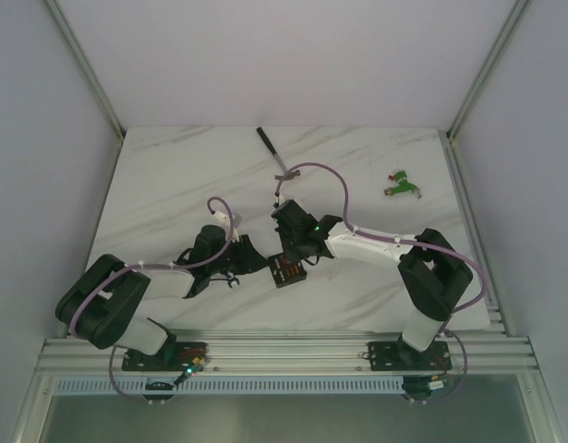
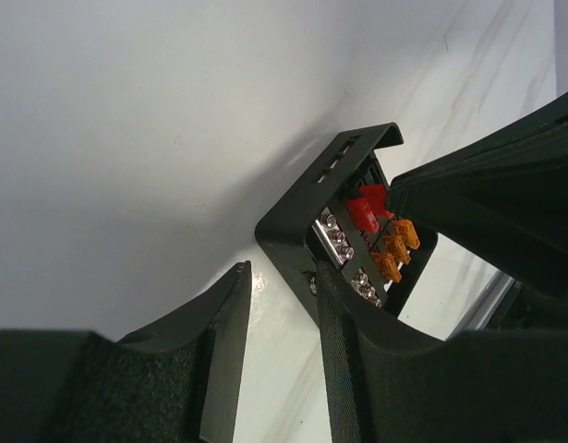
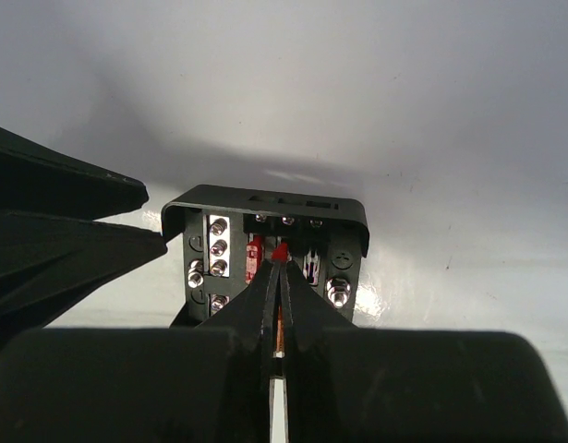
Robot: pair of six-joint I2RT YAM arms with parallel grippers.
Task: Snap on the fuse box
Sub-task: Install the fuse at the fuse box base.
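Top external view: fuse box (image 1: 285, 270) on the tabletop (image 1: 173, 175), near the middle of its near edge, between both arms. Right pincer (image 3: 280, 264) closed tight, tips on a red fuse (image 3: 280, 249) in the box's top. Left pincer (image 2: 282, 277) part-way apart at the box's corner, one finger along its side, not clamping. Risk: with the box unclamped, an off-centre push may skid or tilt it, or seat the fuse crooked. No brand or writing legible.

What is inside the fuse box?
Inside the fuse box: red and orange fuses and rows of silver screws. The shut right gripper covers its middle, so that part is hidden.
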